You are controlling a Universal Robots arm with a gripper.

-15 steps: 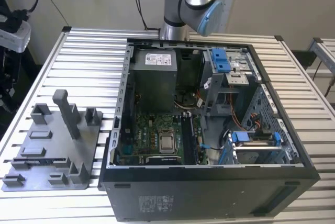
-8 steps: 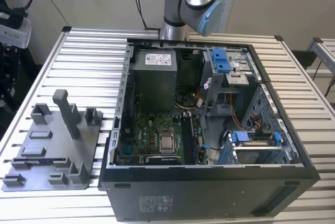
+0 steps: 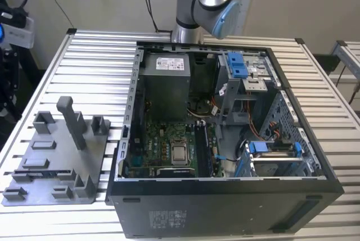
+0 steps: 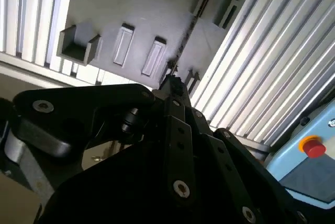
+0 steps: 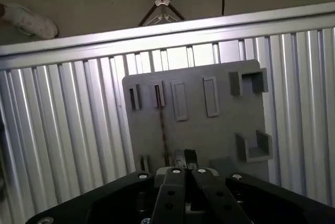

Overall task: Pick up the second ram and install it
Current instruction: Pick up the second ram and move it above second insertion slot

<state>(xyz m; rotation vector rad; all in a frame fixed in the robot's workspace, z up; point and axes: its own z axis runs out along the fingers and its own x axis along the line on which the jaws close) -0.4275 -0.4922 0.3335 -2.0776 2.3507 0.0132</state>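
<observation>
Above the grey holder tray (image 5: 220, 130), in both wrist views, the gripper (image 5: 184, 158) hangs with its fingers (image 5: 178, 157) drawn close together and nothing between them. Beneath it the second ram (image 5: 163, 130) stands on edge in the tray's slots, a thin dark line just beside the fingertips and apart from them. On the slatted table (image 3: 101, 44) the tray lies toward the exterior view's left, beside the open computer case (image 3: 225, 196)
</observation>
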